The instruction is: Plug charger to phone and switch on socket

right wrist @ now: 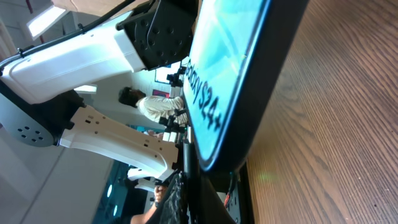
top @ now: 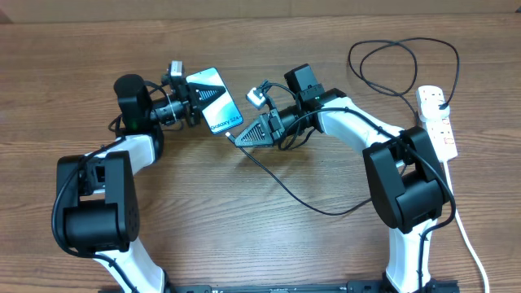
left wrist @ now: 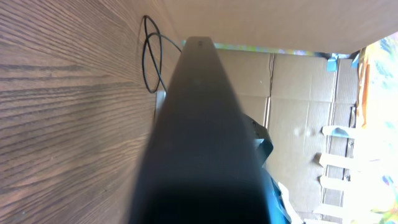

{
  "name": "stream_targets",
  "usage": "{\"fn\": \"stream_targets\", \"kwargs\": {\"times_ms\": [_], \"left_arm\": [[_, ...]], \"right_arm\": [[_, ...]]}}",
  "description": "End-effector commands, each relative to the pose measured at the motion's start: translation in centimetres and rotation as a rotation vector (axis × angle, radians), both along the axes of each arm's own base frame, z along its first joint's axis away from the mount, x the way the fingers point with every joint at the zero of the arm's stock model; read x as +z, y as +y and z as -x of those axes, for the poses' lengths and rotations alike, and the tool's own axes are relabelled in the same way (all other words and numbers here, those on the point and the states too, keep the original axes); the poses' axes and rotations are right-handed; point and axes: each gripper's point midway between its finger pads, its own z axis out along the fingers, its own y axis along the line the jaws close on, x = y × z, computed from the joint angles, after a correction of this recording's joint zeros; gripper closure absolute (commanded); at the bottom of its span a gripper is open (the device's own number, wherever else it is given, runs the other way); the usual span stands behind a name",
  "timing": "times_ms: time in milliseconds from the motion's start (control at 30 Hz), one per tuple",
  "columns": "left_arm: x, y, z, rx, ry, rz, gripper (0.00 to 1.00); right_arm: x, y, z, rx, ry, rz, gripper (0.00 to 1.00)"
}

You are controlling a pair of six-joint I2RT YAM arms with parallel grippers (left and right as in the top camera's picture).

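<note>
My left gripper (top: 196, 100) is shut on the phone (top: 215, 98) and holds it tilted above the table, its light blue screen facing up. In the left wrist view the phone's dark edge (left wrist: 205, 137) fills the middle. My right gripper (top: 241, 138) is shut on the connector end of the charger (top: 285, 189), right at the phone's lower end. The right wrist view shows the phone's screen (right wrist: 227, 68) with dark lettering close above the thin black cable (right wrist: 186, 171). That cable trails across the table and loops back to the white socket (top: 440, 126) at the far right.
A thick white cord (top: 466, 236) runs from the socket toward the front right edge. The cable's loop (top: 403, 69) lies at the back right. Cardboard panels (left wrist: 298, 93) stand behind the table. Both arm bases sit at the front corners.
</note>
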Motion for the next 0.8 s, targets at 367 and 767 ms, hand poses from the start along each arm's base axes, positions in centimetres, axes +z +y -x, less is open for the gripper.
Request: {"fn": "stream_targets", "kwargs": {"times_ms": [367, 767], "left_arm": [[0.9, -0.4, -0.1, -0.031, -0.038, 0.001, 0.96], [0.7, 0.1, -1.1, 0.03, -0.038, -0.012, 0.96]], "right_arm": [[0.4, 0.5, -1.3, -0.024, -0.001, 0.029, 0.96], [0.4, -0.2, -2.1, -0.049, 0.008, 0.032, 0.96]]}}
